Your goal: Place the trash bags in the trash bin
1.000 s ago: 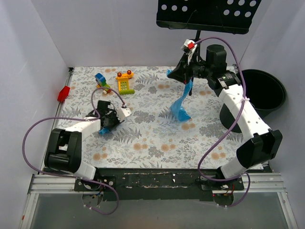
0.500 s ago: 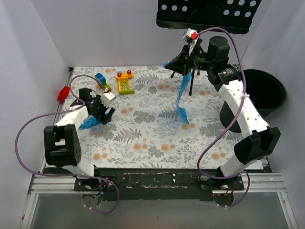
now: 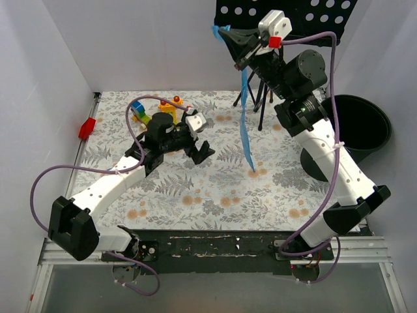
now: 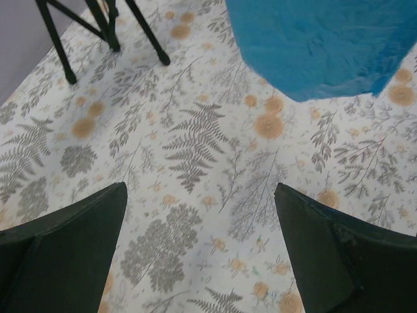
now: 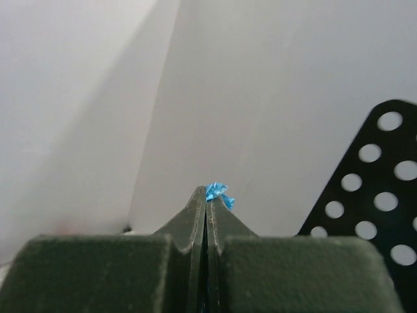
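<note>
right claw (image 3: 225,31): high up, pinching top of trash bag (image 3: 245,111), which hangs toward counter (image 3: 215,195) | left claw (image 3: 176,158): fingers spread wide above counter | trash bin (image 3: 365,124): far right

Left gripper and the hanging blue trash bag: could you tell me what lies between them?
Only bare floral mat lies between the left gripper and the trash bag, as the left wrist view shows.

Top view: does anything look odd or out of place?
The bag, pinched in the shut right jaws, dangles as a long thin strip high beside the music stand, its tip near the table, well left of the bin.
</note>
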`<state>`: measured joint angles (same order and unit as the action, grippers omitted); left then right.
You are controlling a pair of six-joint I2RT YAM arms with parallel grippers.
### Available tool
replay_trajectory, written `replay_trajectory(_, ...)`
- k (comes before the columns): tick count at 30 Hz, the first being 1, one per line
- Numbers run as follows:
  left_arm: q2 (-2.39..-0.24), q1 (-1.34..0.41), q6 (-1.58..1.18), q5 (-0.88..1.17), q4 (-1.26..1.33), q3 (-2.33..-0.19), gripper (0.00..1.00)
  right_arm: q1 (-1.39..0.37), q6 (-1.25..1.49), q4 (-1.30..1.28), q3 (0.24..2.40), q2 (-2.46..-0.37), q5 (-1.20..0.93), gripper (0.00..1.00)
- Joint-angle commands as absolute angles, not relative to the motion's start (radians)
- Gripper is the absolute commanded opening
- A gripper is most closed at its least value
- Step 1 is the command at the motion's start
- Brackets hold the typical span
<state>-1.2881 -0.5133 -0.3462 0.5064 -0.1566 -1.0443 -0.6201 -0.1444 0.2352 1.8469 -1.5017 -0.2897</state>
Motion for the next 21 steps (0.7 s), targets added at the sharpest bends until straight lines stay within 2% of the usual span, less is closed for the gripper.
replay_trajectory(1, -1.301, -0.597, -0.433, 0.457, 0.072, -1.034, 0.98, -0.659, -0.245, 0.305, 1.965, -1.578, -0.026, 0.01)
replay_trajectory(7, -1.362, -0.647, -0.457, 0.476, 0.185, -1.048, 0.98, -0.759, -0.399, 0.342, 2.003, -1.629, 0.106, 0.01)
replay_trajectory(10, -1.390, -0.649, -0.488, 0.475, 0.234, -1.029, 0.98, -0.770, -0.362, 0.322, 2.045, -1.649, 0.103, 0.01)
replay_trajectory(17, -1.505, -0.647, -0.566, 0.637, 0.409, -0.989, 0.98, -0.790, -0.314, 0.255, 2.173, -1.706, 0.078, 0.01)
replay_trajectory(21, -1.555, -0.643, -0.665, 0.539, 0.532, -0.994, 0.98, -0.839, -0.422, 0.253, 2.184, -1.727, 0.141, 0.01)
